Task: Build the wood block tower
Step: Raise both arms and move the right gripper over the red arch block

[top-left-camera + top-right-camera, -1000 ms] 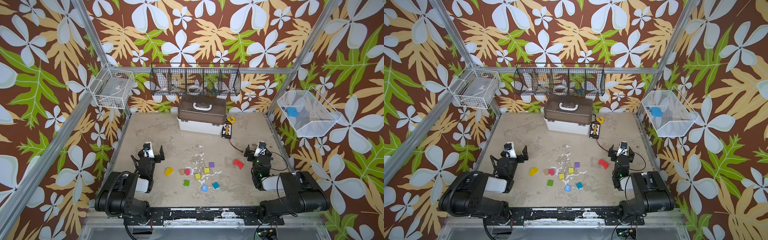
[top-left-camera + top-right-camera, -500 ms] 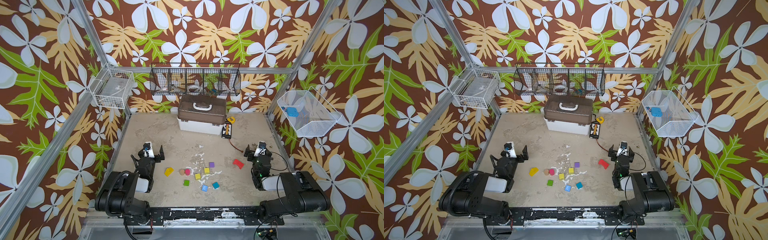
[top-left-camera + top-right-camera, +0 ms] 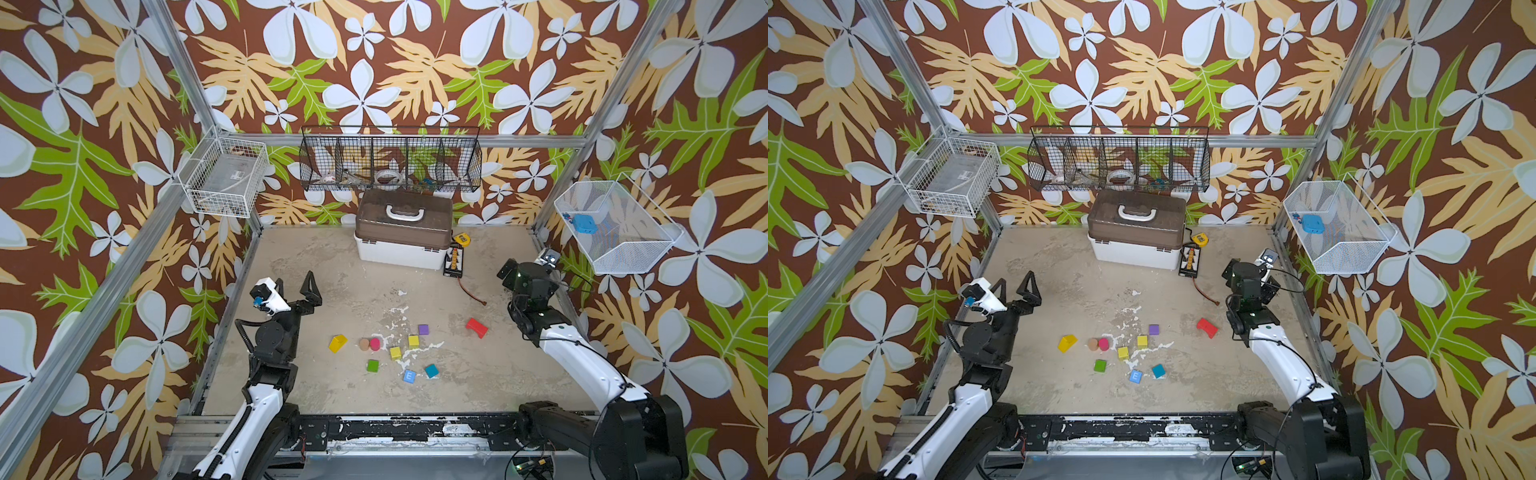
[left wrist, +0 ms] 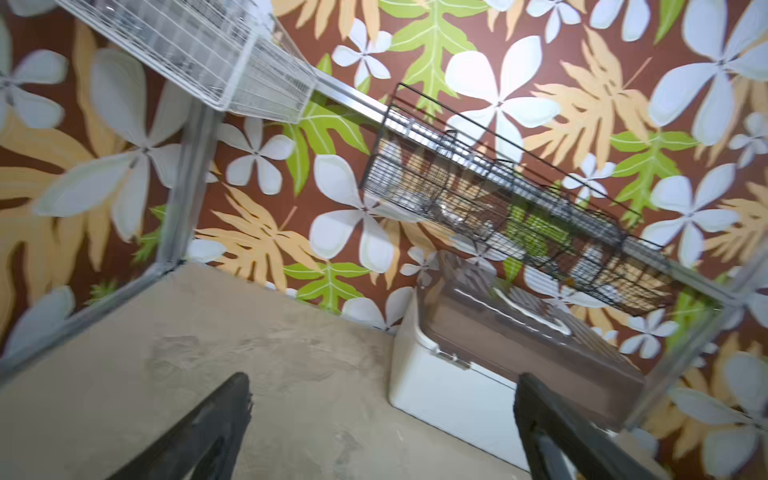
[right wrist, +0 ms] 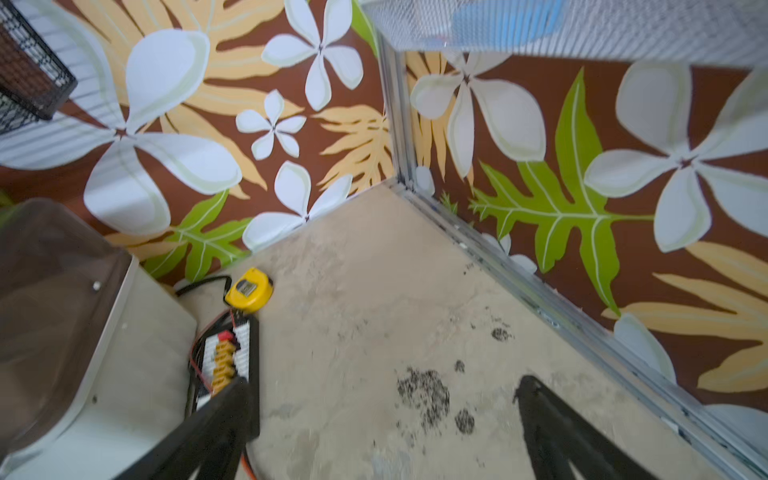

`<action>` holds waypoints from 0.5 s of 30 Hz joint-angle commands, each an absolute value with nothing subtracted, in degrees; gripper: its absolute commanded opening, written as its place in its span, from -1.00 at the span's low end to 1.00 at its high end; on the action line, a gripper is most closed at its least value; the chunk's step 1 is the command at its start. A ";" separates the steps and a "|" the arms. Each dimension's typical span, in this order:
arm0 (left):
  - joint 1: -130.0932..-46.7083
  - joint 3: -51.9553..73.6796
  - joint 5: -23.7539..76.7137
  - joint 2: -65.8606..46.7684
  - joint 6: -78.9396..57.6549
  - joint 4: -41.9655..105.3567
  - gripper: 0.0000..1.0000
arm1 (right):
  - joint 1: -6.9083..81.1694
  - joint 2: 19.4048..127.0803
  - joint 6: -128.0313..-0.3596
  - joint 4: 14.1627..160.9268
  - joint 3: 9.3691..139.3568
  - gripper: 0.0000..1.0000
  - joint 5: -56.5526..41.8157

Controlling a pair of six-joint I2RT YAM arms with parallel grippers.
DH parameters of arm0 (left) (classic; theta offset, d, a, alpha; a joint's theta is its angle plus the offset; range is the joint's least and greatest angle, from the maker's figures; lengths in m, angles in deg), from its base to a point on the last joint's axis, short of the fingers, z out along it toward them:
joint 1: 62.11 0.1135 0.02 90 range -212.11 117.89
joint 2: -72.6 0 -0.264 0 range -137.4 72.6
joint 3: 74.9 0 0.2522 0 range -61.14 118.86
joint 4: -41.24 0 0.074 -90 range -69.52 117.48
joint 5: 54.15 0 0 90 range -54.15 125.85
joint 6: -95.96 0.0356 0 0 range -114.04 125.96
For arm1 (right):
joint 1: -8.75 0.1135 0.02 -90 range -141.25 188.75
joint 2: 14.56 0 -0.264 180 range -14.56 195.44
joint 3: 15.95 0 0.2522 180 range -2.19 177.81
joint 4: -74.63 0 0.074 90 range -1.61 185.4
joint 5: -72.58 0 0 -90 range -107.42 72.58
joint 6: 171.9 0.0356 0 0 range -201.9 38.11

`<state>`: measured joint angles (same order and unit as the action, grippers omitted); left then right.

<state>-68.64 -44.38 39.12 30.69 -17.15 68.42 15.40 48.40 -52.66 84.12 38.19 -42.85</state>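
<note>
Both your arms have just lifted out of their folded rest, and the wrist views are blurred. The left end effector (image 3: 296, 291) stands wide and empty above the counter (image 3: 332, 266), well apart from the task's things. The right end effector (image 5: 386, 432) is just as wide, holding nothing.

The blocks (image 3: 395, 353) have not stirred. They lie singly near the front middle, from the yellow wedge (image 3: 337, 343) past the pink cylinder (image 3: 375, 343) and blue "E" cube (image 3: 409, 376) to the red arch (image 3: 476, 327) (nothing is stacked on anything). You are at the very start, I judge. Your first job is probably to choose a base cube.
</note>
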 commanded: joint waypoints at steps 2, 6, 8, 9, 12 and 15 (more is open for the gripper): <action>-68.70 -41.38 30.21 30.14 -25.37 58.19 0.99 | 17.58 41.83 -44.39 94.96 38.72 0.99 -28.94; -68.55 -43.36 33.48 26.55 -33.87 60.96 0.99 | 22.75 41.95 -43.67 102.05 40.17 0.99 -33.17; -69.09 -42.22 33.28 23.96 -33.22 60.72 1.00 | 23.95 44.30 -42.84 103.20 39.07 0.99 -34.75; -69.12 -41.91 34.67 23.09 -33.30 59.97 0.99 | 23.90 45.62 -42.78 102.89 38.26 0.99 -34.38; -69.15 -42.17 36.99 21.34 -34.05 59.34 1.00 | 24.02 50.42 -41.72 102.23 35.74 0.92 -34.02; -69.44 -40.58 36.36 20.50 -32.36 57.21 0.99 | 28.08 53.02 -39.49 103.86 36.31 0.79 -36.56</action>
<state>-69.14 -41.85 35.69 20.94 -32.52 58.04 25.46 51.96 -41.78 102.48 36.16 -33.98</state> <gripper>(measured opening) 0.998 0.876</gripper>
